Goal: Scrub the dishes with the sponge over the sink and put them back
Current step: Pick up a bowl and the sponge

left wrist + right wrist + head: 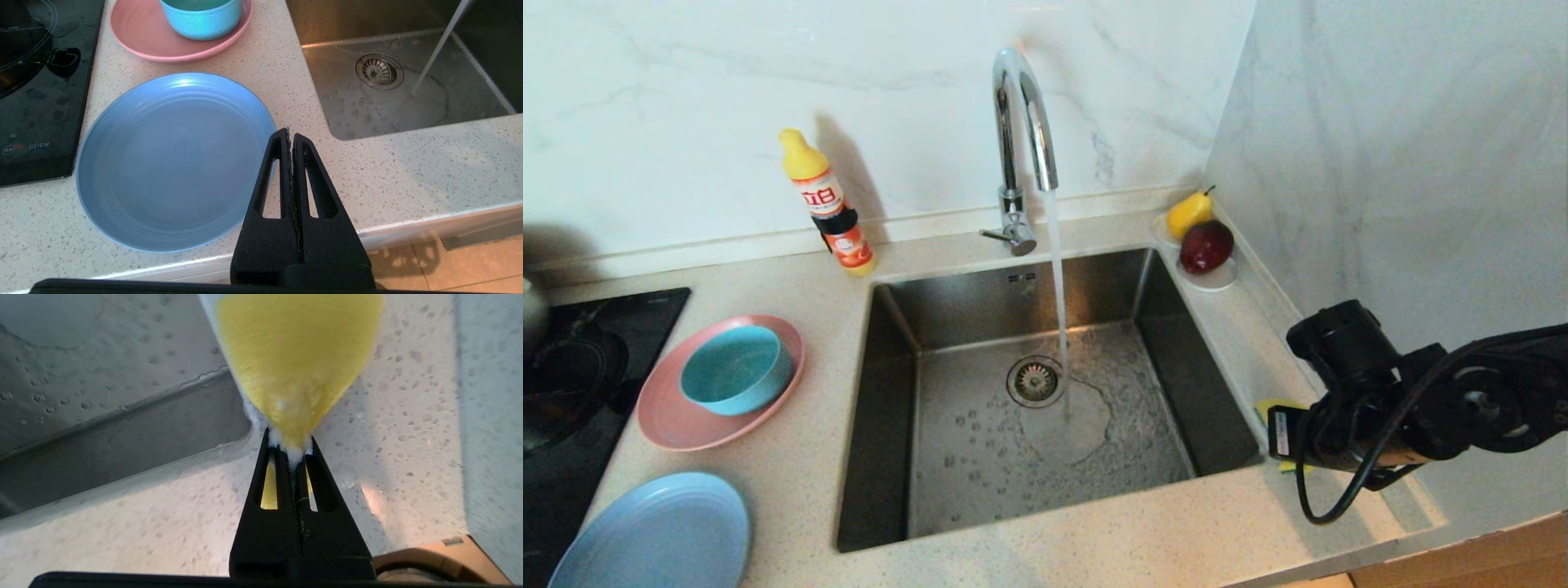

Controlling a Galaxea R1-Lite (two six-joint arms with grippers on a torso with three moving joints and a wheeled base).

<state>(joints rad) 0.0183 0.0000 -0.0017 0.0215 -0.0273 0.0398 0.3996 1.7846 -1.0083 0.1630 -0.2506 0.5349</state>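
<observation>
In the head view, the right arm is seen stretched in from the right, its right hand lowered to the worktop at the right of the sink; a bit of the yellow sponge is seen beside it. The teal bowl stands in the pink plate, the light-blue plate nearer.

In the left wrist view, the left hand is clenched on nothing, above the worktop just beside the light-blue plate.

In the right wrist view, the narrow tail of the sponge is grasped between the fingers.

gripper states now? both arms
Left gripper: shut, empty, above the counter edge beside the light-blue round plate.
Right gripper: shut on the small yellow sponge.
</observation>
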